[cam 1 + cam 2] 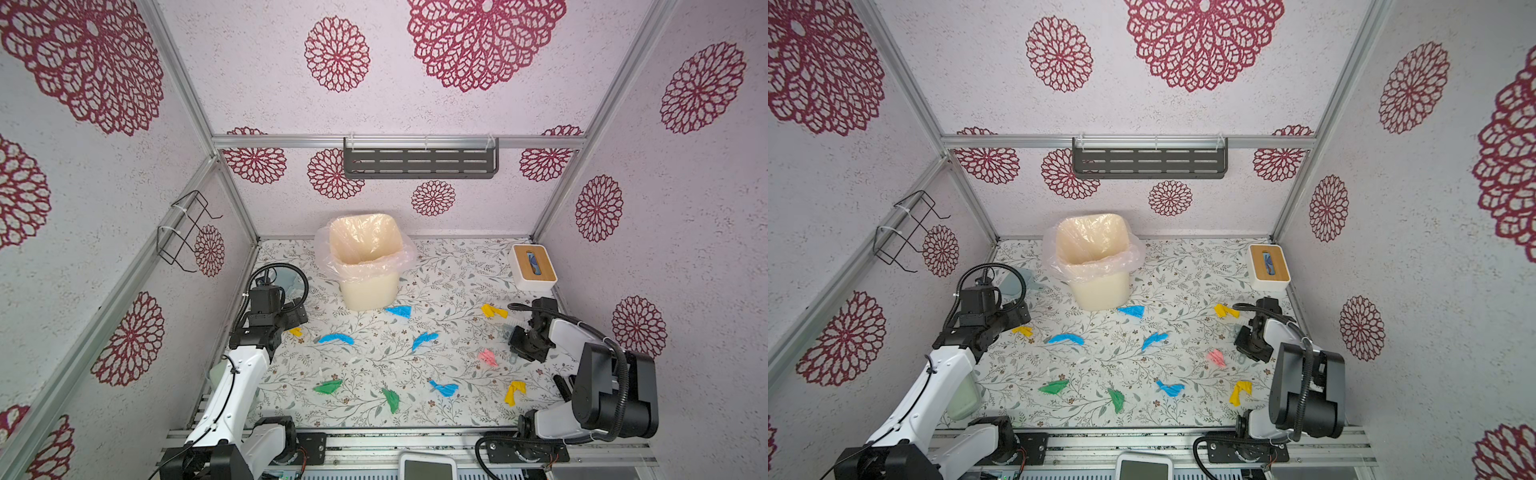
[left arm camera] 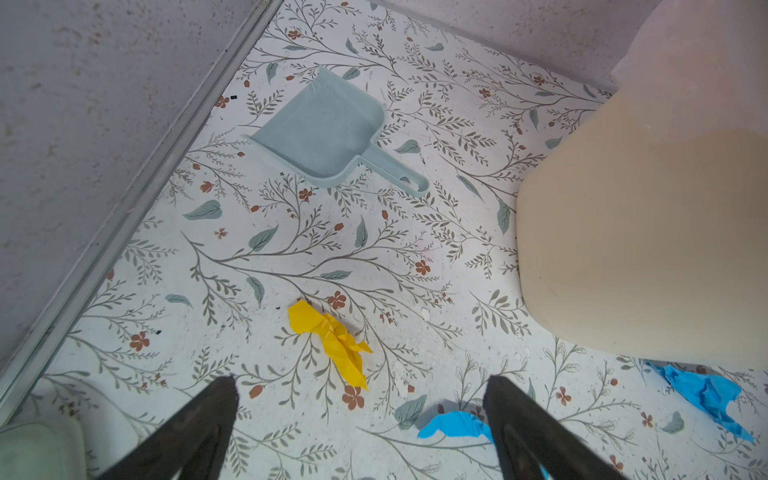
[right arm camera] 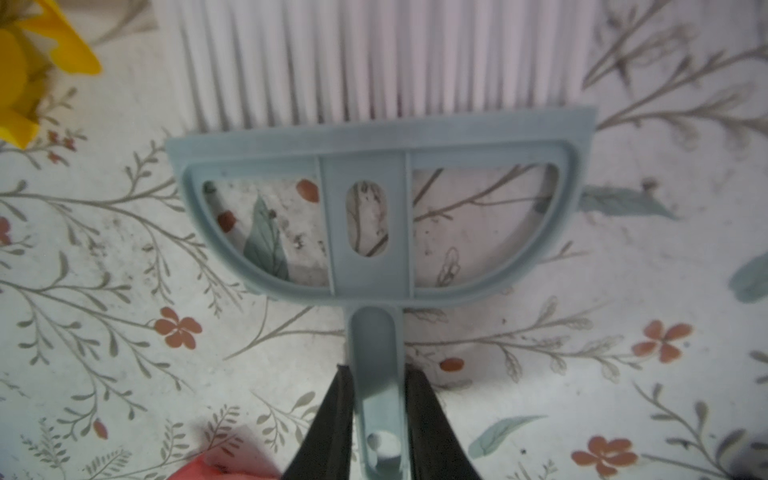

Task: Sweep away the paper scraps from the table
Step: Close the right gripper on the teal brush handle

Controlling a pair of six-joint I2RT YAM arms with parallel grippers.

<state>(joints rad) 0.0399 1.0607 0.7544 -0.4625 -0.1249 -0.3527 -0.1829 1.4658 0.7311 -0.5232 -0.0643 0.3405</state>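
I have the right tool [image 3: 378, 368] pinching the brush [image 3: 368, 274] handle at three o'clock; left tool [image 2: 361, 380] hangs wide at nine; paper scraps [image 1: 424, 340] lie strewn across the counter [image 1: 457, 291]

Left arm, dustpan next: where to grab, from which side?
Probably the handle: a narrow bar sticking out of the dustpan, which lies flat with its mouth to the left wall. Come from above on the bin side, the open left gripper straddling the handle's width.
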